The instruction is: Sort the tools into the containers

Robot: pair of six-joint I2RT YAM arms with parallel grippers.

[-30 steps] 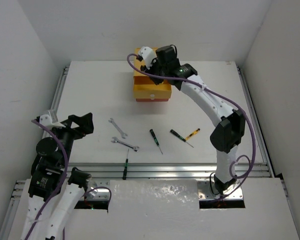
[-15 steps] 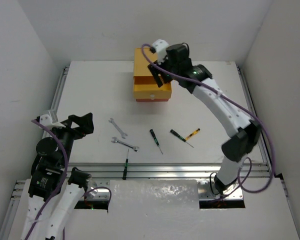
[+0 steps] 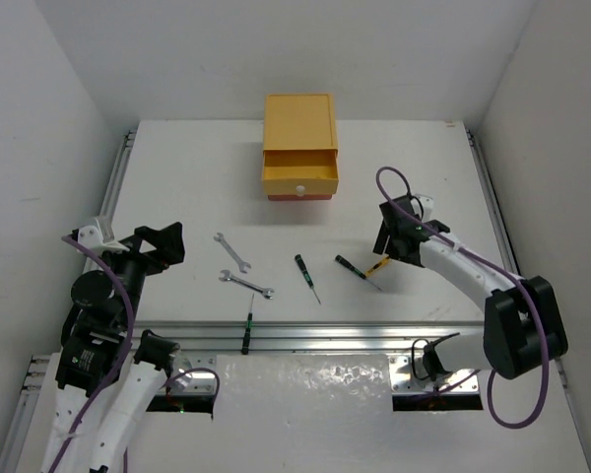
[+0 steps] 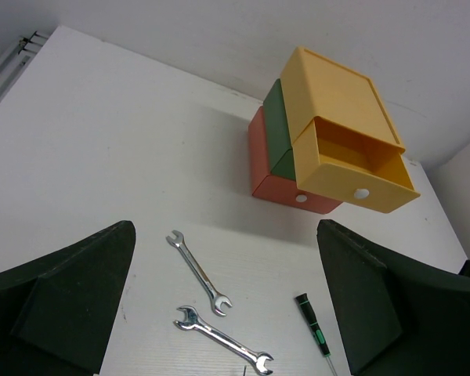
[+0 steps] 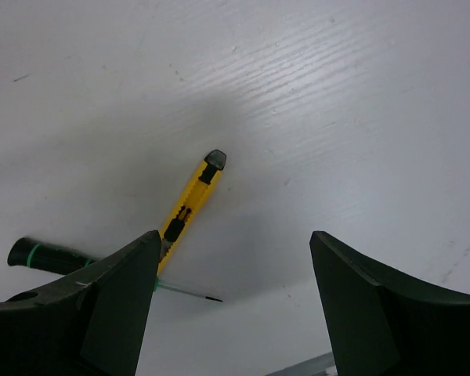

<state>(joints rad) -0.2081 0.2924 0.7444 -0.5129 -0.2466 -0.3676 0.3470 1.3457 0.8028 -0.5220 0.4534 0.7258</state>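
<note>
Right gripper (image 5: pixel 235 262): fingers spread wide, over the short yellow-and-black handled tool (image 5: pixel 189 205). A thin black-handled, green-banded screwdriver (image 5: pixel 47 256) lies just beside the tool's left end. Left gripper (image 4: pixel 227 301): fingers spread wide. Yellow drawer (image 4: pixel 352 168) stands pulled out, far side.

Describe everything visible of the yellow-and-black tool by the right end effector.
The yellow-and-black tool is slim, plastic-looking, yellow with black markings and a black end cap. It lies flat and diagonal on the white table, ungripped, under the open right end effector. Its lower end runs behind one finger, beside a green-ringed black screwdriver; contact there cannot be told.
</note>
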